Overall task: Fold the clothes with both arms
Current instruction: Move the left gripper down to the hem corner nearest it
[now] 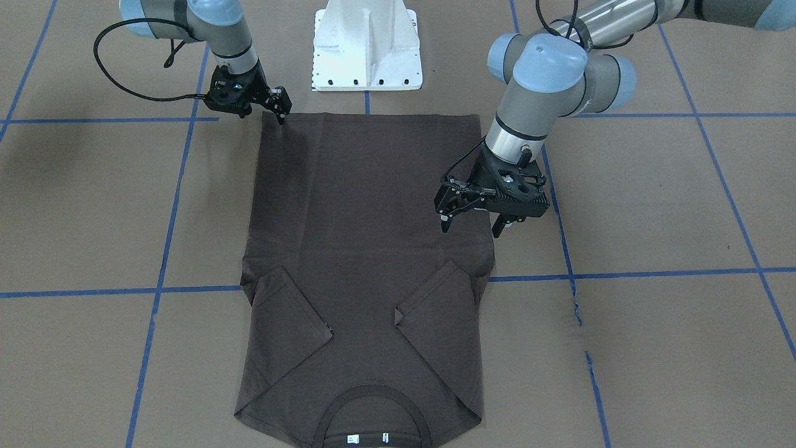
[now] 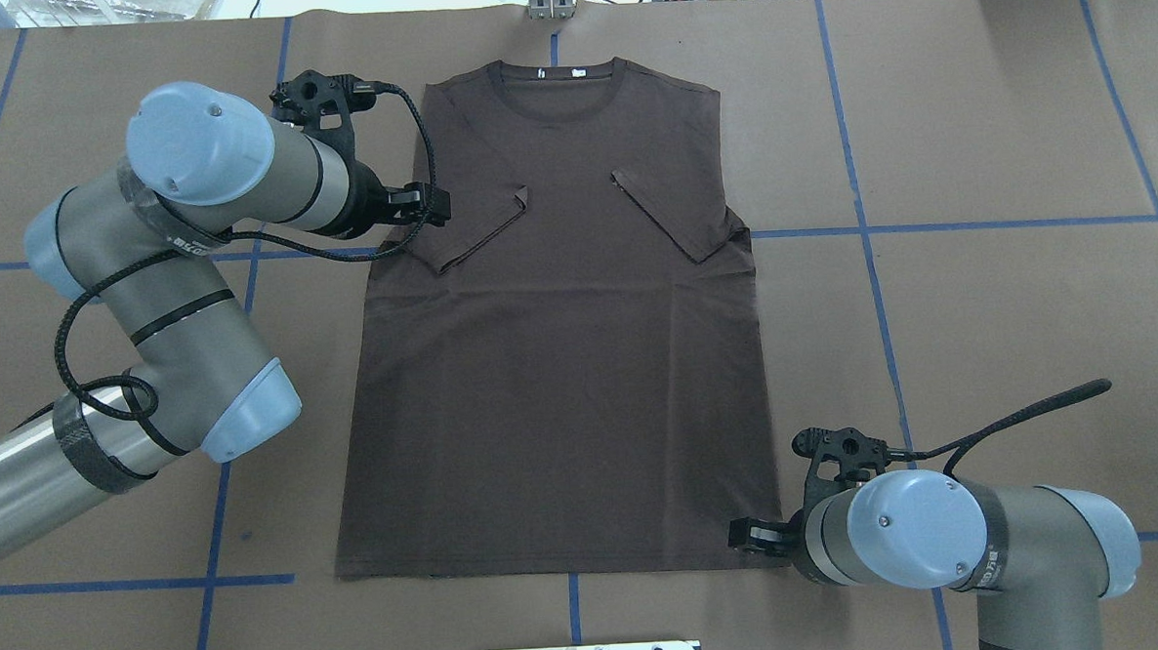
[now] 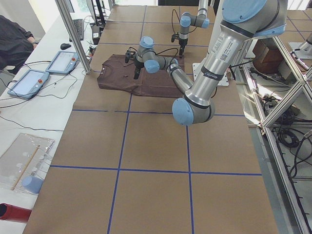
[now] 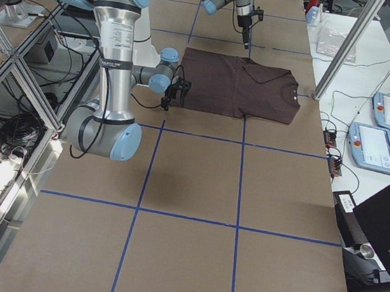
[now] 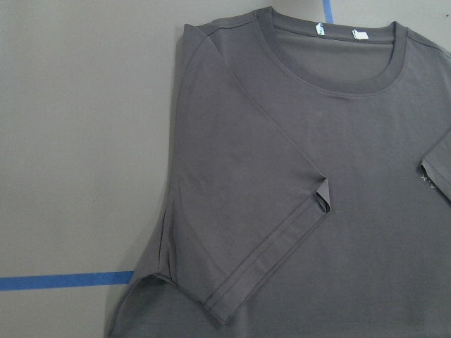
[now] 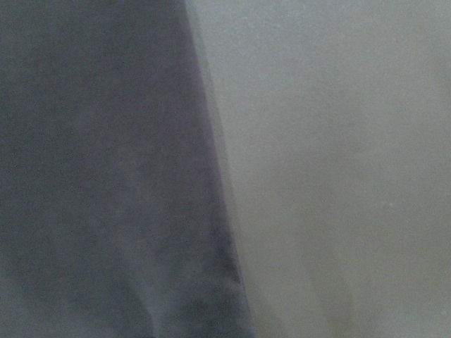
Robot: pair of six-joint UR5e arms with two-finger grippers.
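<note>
Nearest the white pedestal [image 1: 367,53], the hem [image 2: 560,567] of the dark brown T-shirt [image 2: 553,394] lies straight across the table [image 2: 979,298]. From there the shirt's long axis runs directly away from the robot, with the neck pointing at the far edge. The cloth lies flat with its front up and only shallow creases across the middle.

My right tool [image 1: 281,115] sits low at the hem corner on its own side. Its wrist camera gives me only a blurred close view of the cloth edge against the table. Its fingers are apart, but I cannot tell whether they touch the fabric.

Further out, my left tool [image 1: 471,225] hangs above the shirt's side edge, just short of the armpit. Its two fingers are spread and nothing is between them.

Beyond it, both short sleeves are folded inward onto the chest. The left sleeve [image 2: 477,230] and the right sleeve [image 2: 677,218] slant toward each other, with a gap between their cuffs. In the left wrist view a small pale logo [image 5: 424,182] peeks out beside the right cuff.

Farthest away is the ribbed round collar [image 2: 554,96], with white labels [image 2: 578,72] inside the neck. One of the blue tape lines [image 2: 975,226] on the table passes under the shirt at sleeve level.
</note>
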